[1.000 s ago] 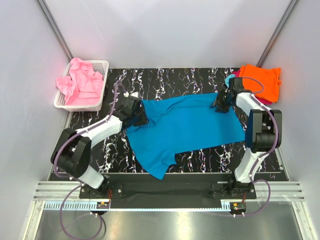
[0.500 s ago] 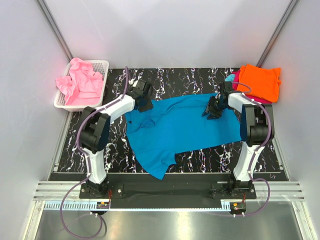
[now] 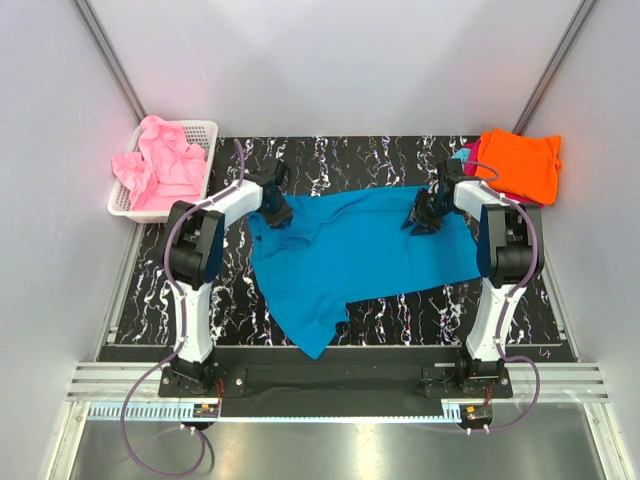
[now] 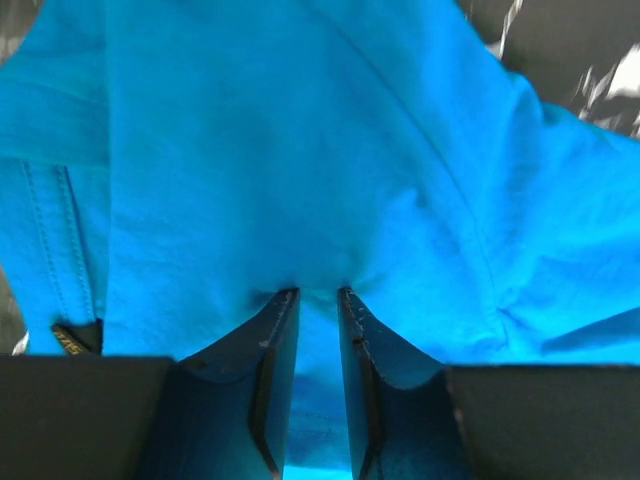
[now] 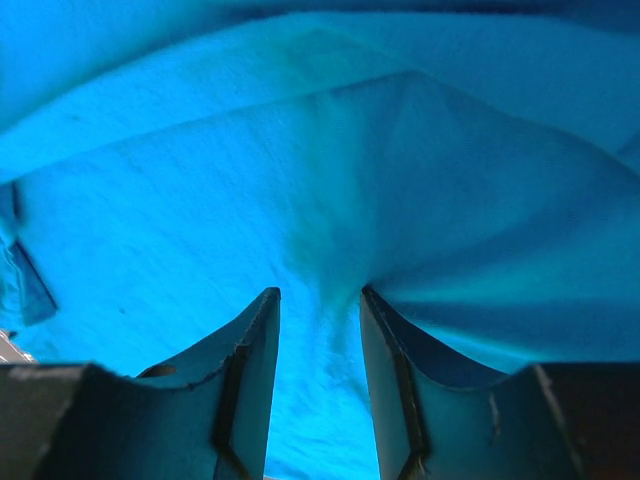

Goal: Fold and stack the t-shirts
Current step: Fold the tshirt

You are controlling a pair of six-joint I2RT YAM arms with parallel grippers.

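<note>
the teal-blue t-shirt (image 3: 360,255) lies spread on the black marbled table (image 3: 350,160), one end trailing toward the arm bases; the left gripper (image 3: 277,212) meets its far left corner, the right gripper (image 3: 422,218) the cloth right of its middle; left of it, a white basket (image 3: 208,170) holds pink t-shirts (image 3: 160,165); right of it, an orange t-shirt (image 3: 520,165) tops a stack
</note>
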